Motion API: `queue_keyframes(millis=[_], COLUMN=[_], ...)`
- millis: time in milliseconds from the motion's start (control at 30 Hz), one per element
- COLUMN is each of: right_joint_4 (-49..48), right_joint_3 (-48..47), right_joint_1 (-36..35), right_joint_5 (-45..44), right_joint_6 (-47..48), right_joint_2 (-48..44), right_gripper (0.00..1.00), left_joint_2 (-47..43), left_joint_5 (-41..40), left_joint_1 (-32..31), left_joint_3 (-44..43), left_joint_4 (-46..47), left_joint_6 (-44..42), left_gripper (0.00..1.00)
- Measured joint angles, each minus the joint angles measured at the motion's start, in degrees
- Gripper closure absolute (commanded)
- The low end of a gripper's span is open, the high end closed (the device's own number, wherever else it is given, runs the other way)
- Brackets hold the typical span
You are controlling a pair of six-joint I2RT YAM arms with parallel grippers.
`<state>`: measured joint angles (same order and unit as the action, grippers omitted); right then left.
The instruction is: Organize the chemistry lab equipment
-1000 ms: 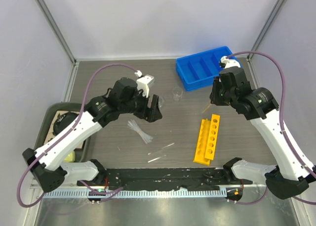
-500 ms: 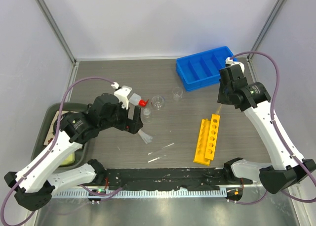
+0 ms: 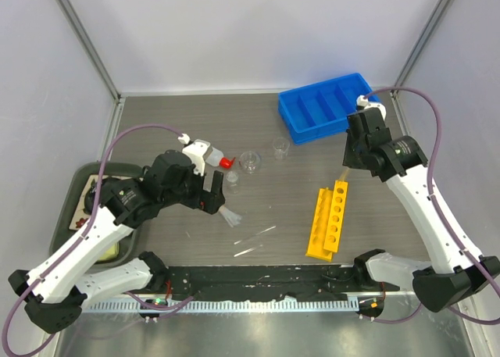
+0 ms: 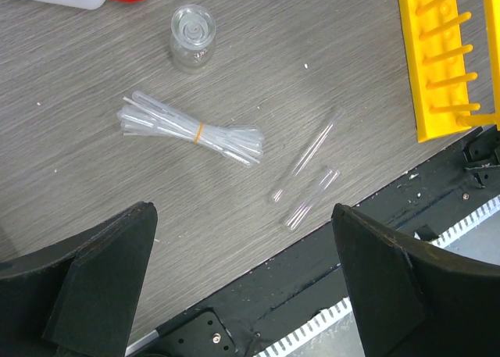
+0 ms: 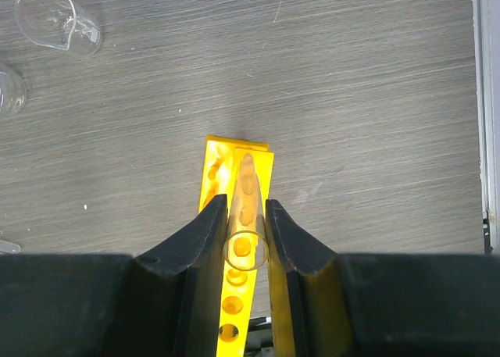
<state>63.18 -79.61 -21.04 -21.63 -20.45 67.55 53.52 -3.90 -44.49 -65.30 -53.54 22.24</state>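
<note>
Right gripper [image 5: 246,208] points down, gripping tube [image 5: 248,181].

A grey wood-grain table [image 3: 172,123] sits inside a booth. Plain pale walls [image 3: 258,37] close it in on three sides, with metal posts [image 3: 86,41] at the back corners. A black strip [image 3: 258,280] runs along the near edge. The light is soft and even.

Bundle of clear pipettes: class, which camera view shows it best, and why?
Left wrist view: the bundle of pipettes lies whole and close, its orange band plain. Top external shows it only as a small pale tuft. Right wrist misses it.
</note>
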Motion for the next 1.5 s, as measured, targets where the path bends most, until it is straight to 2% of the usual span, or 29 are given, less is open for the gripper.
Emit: queue_keyframes(millis=[500,1033,1500], right_joint_4=[1.95,8.5,7.56], right_joint_3=[1.7,-1.73,1.03], right_joint_1=[0.0,0.0,0.0], right_joint_5=[2.25,2.91,3.69], right_joint_6=[-1.01,-1.14,-1.16], right_joint_2=[-3.19,-3.56,-4.28], right_gripper=[0.91,0.91,0.91], left_joint_2=[-0.02,0.0,-0.09], left_joint_5=[0.07,0.96,0.98], left_joint_1=[0.0,0.0,0.0], left_joint_3=[1.05,1.16,1.79], left_joint_4=[0.63,1.42,1.44], left_joint_6=[0.37,1.51,1.6], left_gripper=[0.0,0.0,0.0])
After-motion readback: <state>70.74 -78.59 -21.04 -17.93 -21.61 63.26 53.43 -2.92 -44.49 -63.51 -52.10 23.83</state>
